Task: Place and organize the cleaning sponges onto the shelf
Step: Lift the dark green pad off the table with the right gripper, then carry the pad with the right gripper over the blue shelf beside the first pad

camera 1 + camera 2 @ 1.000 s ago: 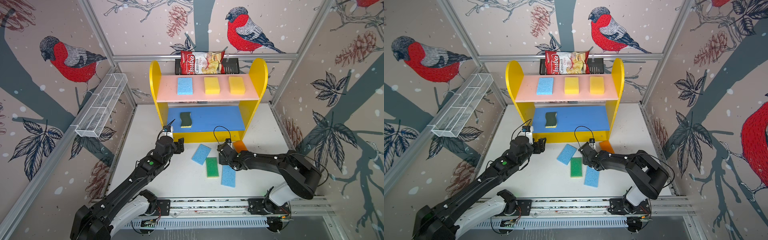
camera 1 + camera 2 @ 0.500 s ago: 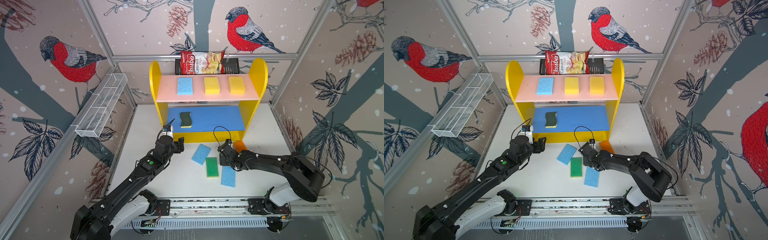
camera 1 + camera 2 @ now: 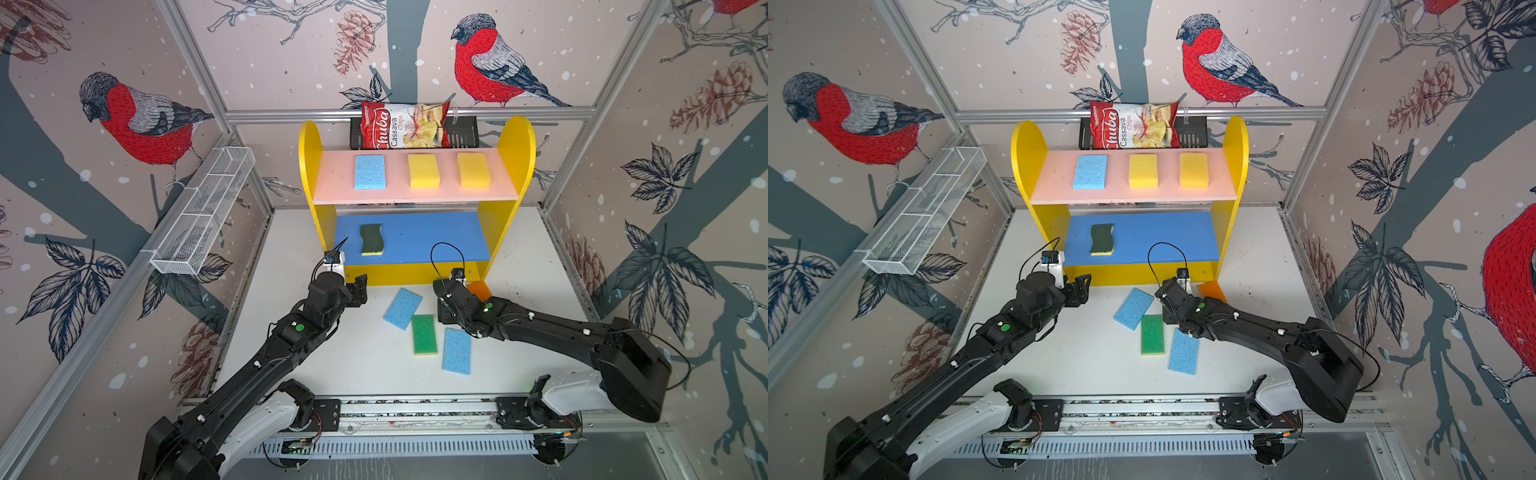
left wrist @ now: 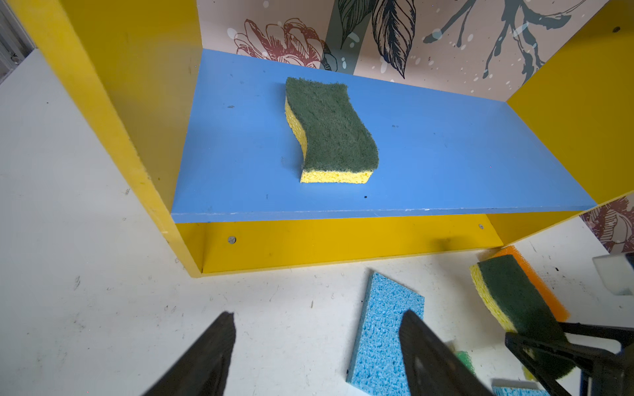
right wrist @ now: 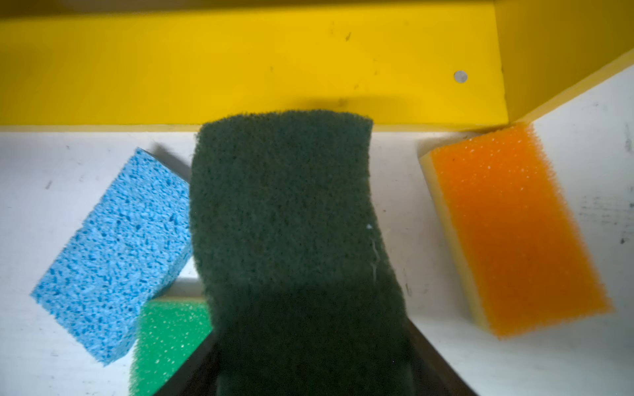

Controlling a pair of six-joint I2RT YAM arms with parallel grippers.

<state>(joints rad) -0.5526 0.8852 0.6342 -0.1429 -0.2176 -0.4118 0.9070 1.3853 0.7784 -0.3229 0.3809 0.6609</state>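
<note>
The right gripper [image 5: 308,363] clamps a dark-green sponge [image 5: 288,212] before the shelf [image 5: 240,61], between a blue sponge [image 5: 113,250] and an orange sponge [image 5: 514,226]. In both top views the arm hides it. The left gripper [image 4: 317,319] gapes, empty.

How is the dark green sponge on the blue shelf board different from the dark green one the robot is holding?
The sponge on the blue board lies flat with nothing touching it; the held sponge is pinched in the right tool and looks tilted. The sponge on the blue board is on the shelf; the held sponge is off it, down near the orange sponge. Both are wavy, dark green on top, yellow underneath.
</note>
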